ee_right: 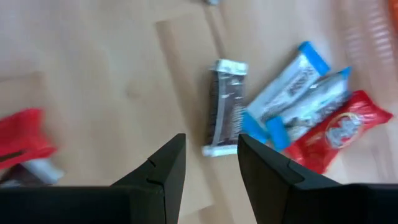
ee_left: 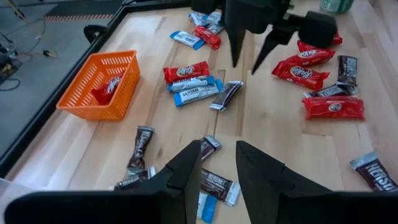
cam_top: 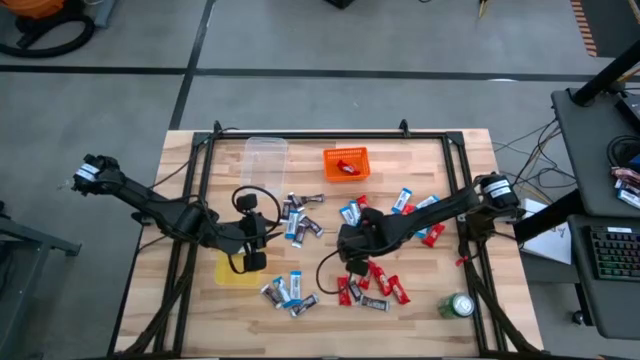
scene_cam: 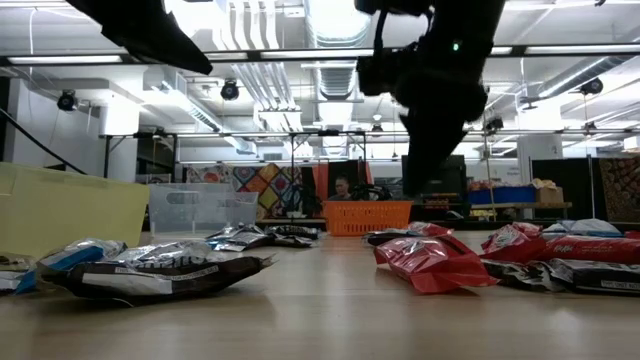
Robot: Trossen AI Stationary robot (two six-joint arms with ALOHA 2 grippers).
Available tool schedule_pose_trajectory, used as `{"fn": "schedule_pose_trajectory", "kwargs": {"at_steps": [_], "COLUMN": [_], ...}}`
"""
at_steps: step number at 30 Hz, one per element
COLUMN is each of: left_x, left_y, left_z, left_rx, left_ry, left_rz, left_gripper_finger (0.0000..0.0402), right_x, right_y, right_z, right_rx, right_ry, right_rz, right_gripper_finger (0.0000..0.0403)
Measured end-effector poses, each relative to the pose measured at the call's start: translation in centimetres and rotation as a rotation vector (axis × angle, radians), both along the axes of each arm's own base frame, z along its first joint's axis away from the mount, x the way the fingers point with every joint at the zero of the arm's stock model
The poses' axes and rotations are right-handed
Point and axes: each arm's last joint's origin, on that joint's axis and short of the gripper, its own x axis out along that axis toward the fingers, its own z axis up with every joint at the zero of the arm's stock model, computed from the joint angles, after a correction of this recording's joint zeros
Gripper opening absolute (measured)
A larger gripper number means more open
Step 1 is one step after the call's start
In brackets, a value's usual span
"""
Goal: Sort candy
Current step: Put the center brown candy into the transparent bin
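From above, the candy lies scattered over the wooden table in loose clusters: one at the middle, one right of it, and two nearer the front edge. There are three bins: one clear bin, one orange basket with a red bar inside, and one yellow bin under the left arm. One green can stands at the front right. The left gripper hangs behind and right of the yellow bin; the right gripper hovers mid-table among the bars. At table height, a dark brown bar lies nearest on the left and red bars on the right, with the orange basket far behind and a person seated beyond it. The left wrist camera shows its own two fingers parted with nothing between them, and the other arm's fingers also spread above a dark bar. The right wrist camera looks down between its spread, empty fingers at one dark bar, beside two blue-and-white bars and one red bar.
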Motion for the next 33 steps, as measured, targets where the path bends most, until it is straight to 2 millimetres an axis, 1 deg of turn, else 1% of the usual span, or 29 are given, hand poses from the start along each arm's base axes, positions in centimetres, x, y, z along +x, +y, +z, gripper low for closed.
{"fn": "schedule_pose_trajectory", "kwargs": {"at_steps": [6, 11, 16, 19, 22, 28, 33], "left_x": [-0.1, -0.1, -0.1, -0.1, 0.0, 0.0, 0.3], "left_y": [0.0, 0.0, 0.0, 0.0, 0.0, -0.1, -0.2], "left_z": [-0.2, -0.3, -0.4, -0.3, -0.3, -0.7, -1.6], "left_rx": [-0.028, -0.037, -0.042, -0.043, -0.044, -0.055, -0.057], "left_ry": [-0.003, -0.004, -0.006, -0.009, -0.011, -0.037, -0.109], "left_rz": [0.018, 0.022, 0.025, 0.024, 0.025, 0.024, -0.018], "left_gripper_finger": [0.0084, 0.0084, 0.0084, 0.0084, 0.0084, 0.0084, 0.0084], "right_x": [0.4, 0.3, 0.0, -0.1, -0.3, -0.4, 0.0], "right_y": [-0.1, -1.1, -1.7, -1.9, -2.1, -2.1, -1.9], "right_z": [-1.7, -3.5, -4.9, -5.3, -5.5, -5.3, -4.9], "right_rx": [-0.017, -0.025, -0.018, 0.007, 0.026, 0.039, 0.097], "right_ry": [-0.020, 0.015, 0.028, 0.019, 0.019, 0.003, 0.006], "right_rz": [0.013, -0.013, -0.022, -0.022, -0.034, -0.041, -0.004], "right_gripper_finger": [0.0137, 0.0137, 0.0137, 0.0130, 0.0106, 0.0022, 0.0016]}}
